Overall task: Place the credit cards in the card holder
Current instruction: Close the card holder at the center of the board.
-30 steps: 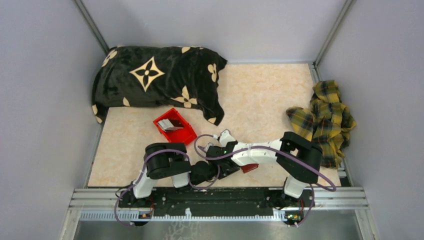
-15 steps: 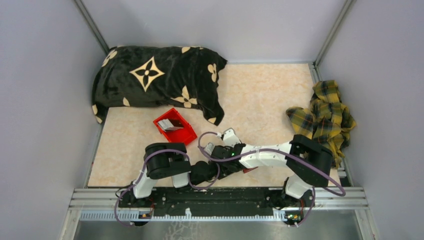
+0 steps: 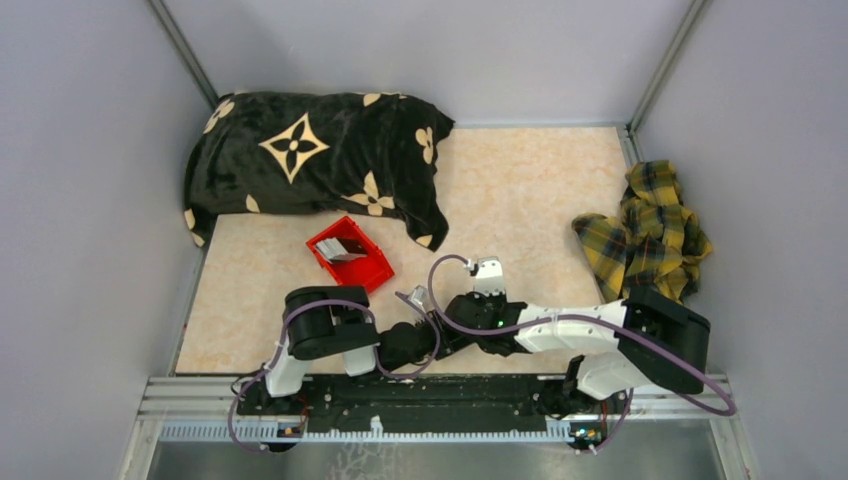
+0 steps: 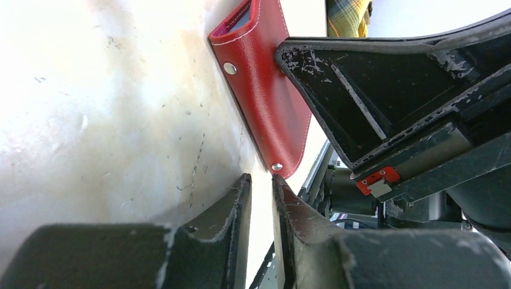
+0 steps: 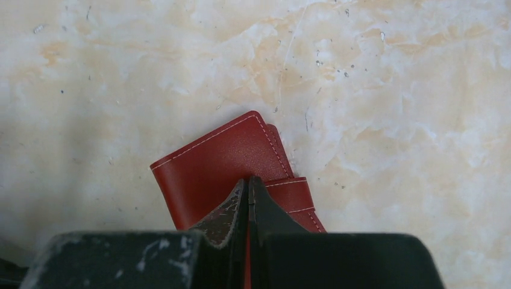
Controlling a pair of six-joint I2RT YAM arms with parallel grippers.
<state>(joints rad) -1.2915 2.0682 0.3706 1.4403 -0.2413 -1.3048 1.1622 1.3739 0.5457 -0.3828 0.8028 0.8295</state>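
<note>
**Firm press on the right, wider reach needed on the left**

From above, our right arm (image 3: 560, 325) reaches across to meet the left arm (image 3: 320, 335) low at the near edge, and what they work on is hidden beneath them. The credit cards (image 3: 345, 246) lean in the red bin (image 3: 372, 270), well beyond the left arm's wrist, not yet fetched.

From the right wrist, the right gripper (image 5: 249, 180) has its fingers pressed together on the card holder (image 5: 217, 159). A red sliver shows between them, and the snap tab (image 5: 295, 195) sits just right of the tips. The rest of the card holder spreads ahead and to the left on the table (image 5: 391, 90).

From the left wrist, the left gripper (image 4: 262, 183) has its fingers a narrow slit apart with nothing between them. The card holder's lower snap corner sits just ahead of the tips, and the right gripper's finger bears on its face. We cannot tell whether it lies flat or tipped.

We judge the step to be opening the holder. To do it well, we keep the right press firm. We would spread the left fingers wider before closing on that free corner, then peel gently without dragging.
</note>
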